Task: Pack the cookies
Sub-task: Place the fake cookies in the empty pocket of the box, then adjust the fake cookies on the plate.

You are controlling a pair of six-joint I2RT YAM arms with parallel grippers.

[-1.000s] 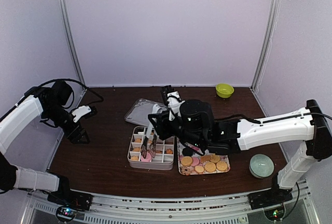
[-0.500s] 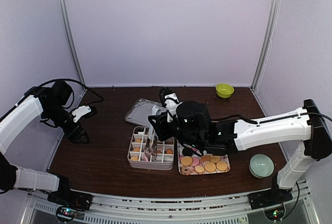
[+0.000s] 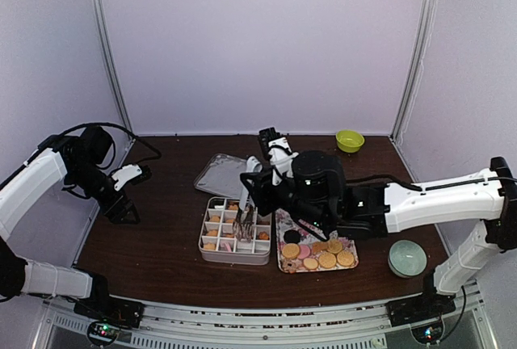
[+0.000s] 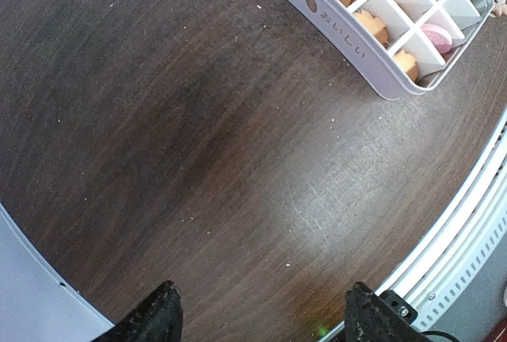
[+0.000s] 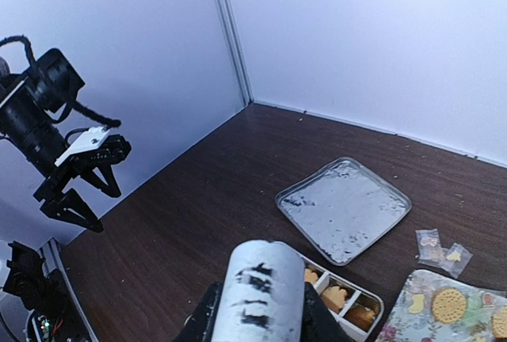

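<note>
Several cookies (image 3: 317, 253), golden, pink and one dark, lie on the floral tray (image 3: 281, 264). More sit in the white compartment box (image 3: 212, 245); the left wrist view shows golden ones (image 4: 372, 25) and a pink one (image 4: 436, 37) in it. My right gripper (image 3: 260, 195) is shut on the metal tongs (image 3: 245, 218), whose tips hang over the box. In the right wrist view the tongs' white handle (image 5: 261, 294) fills the space between my fingers. My left gripper (image 3: 121, 208) is open and empty, low over bare table at the far left (image 4: 261, 322).
A metal lid (image 3: 220, 173) lies behind the box, also in the right wrist view (image 5: 344, 207). A green bowl (image 3: 349, 140) stands at the back right, a pale bowl (image 3: 406, 258) at the front right. Small packets (image 5: 440, 247) lie beside the floral tray.
My right gripper has carried the tongs a little right and back over the box. The pink cookie the tongs held now lies in the box. The left arm has not moved.
</note>
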